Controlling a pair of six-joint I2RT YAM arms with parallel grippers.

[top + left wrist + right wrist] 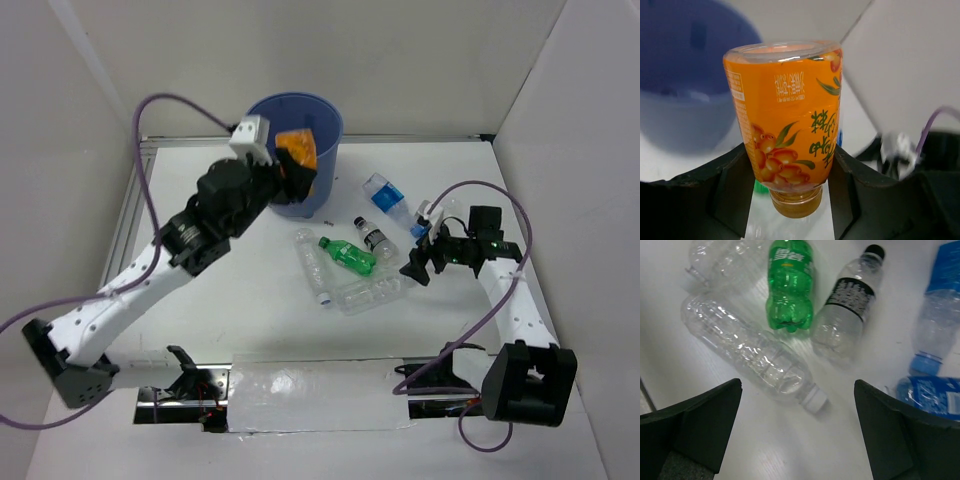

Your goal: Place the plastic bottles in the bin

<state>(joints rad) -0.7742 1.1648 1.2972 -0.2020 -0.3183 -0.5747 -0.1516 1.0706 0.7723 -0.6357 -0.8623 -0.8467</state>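
Note:
My left gripper (291, 180) is shut on the orange bottle (299, 150) and holds it cap-down over the near rim of the blue-purple bin (330, 125). In the left wrist view the orange bottle (785, 110) sits between the pads of the left gripper (790, 172), with the bin (685, 100) blurred behind. My right gripper (418, 268) is open and empty, low over the table beside the lying bottles. The right wrist view shows the right gripper (797, 390) above a clear bottle (750, 355), a green bottle (790, 285), a black-capped bottle (847, 305) and a blue bottle (940, 315).
On the table lie the green bottle (348, 256), the black-capped bottle (377, 238), the blue bottle (387, 194) and two clear bottles (312, 265) (368, 293). White walls close in the table on both sides. A second blue-labelled piece (932, 395) lies by my right finger.

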